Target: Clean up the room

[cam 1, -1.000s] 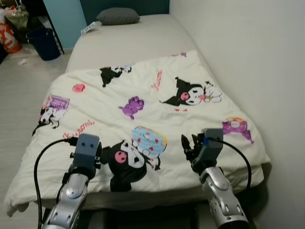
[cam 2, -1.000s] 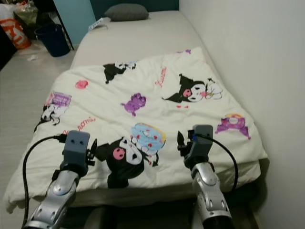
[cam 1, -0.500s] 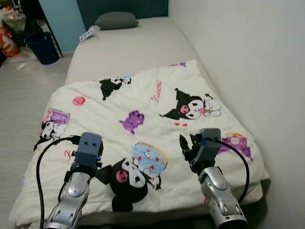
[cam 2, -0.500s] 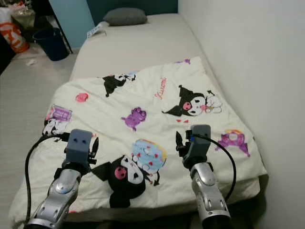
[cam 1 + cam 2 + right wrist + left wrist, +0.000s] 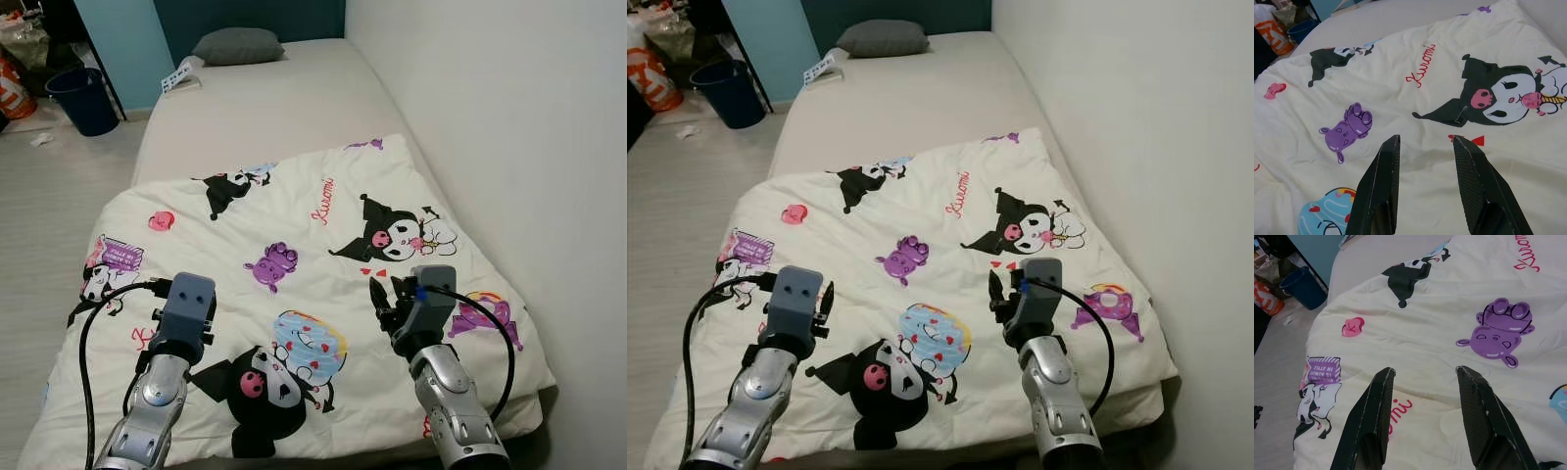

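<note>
We see a cream blanket (image 5: 294, 245) with cartoon pictures spread over the near half of the bed (image 5: 265, 98). It lies right under and in front of both sets of jaws. Our left gripper (image 5: 1422, 374) hangs above it with its fingers wide apart, holding nothing. Our right gripper (image 5: 1422, 142) is the same, wide apart and empty. Far past the jaws sits a gray pillow (image 5: 238, 45). A blue bin (image 5: 85, 98) stands on the floor beyond the left gripper.
</note>
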Motion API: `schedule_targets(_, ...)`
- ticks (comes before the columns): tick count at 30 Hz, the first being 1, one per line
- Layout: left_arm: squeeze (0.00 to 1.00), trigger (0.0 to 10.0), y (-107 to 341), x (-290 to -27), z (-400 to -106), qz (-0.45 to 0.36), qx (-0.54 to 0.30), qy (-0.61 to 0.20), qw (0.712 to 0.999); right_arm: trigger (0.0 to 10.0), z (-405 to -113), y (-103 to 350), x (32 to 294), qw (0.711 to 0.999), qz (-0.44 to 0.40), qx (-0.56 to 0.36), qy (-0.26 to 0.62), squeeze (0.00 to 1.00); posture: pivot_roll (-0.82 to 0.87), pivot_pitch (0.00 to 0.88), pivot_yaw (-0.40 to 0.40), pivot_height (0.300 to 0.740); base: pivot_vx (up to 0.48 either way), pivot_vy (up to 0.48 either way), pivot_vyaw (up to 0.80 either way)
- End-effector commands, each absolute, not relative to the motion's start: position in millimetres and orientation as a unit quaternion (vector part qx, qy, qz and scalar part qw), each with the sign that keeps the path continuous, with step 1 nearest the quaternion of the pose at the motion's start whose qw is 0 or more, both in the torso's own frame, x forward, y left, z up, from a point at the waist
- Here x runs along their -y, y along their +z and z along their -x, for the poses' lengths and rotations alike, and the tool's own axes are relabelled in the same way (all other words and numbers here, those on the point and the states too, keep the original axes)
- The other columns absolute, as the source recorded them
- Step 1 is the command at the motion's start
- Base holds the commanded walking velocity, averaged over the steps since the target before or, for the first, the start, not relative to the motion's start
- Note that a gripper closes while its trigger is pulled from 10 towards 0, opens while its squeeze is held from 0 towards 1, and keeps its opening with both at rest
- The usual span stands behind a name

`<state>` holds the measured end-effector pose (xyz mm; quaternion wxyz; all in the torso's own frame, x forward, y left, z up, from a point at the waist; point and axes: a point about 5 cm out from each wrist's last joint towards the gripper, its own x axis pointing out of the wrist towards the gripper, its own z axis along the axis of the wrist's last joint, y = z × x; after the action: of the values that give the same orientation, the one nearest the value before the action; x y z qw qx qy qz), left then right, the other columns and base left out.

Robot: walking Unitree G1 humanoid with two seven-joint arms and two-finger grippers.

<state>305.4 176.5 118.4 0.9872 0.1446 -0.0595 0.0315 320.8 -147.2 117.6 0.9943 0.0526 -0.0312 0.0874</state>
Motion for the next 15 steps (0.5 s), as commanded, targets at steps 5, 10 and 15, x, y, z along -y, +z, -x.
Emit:
schedule_targets(5,0.00,10.0,106.5,-174.7,-300.5,-0.154,0.042,0.021,0.987,10.0,-315.3,112.5,142.9,0.992,-0.069,0.032,0.096,0.00,-0.04,0.125,0.083,0.632,0.000,0.000,0.00)
schedule_targets(10,0.00,10.0,106.9,-174.4,-300.3,-0.156,0.044,0.020,0.987,10.0,-314.8,112.5,142.8,0.992,-0.070,0.034,0.099,0.00,-0.04,0.124,0.081,0.647,0.000,0.000,0.00)
schedule_targets(15,0.00,10.0,105.3,-174.4,-299.4,-0.157,0.041,0.019,0.987,10.0,-314.4,112.8,142.0,0.992,-0.070,0.035,0.102,0.00,-0.04,0.123,0.082,0.657,0.000,0.000,0.00)
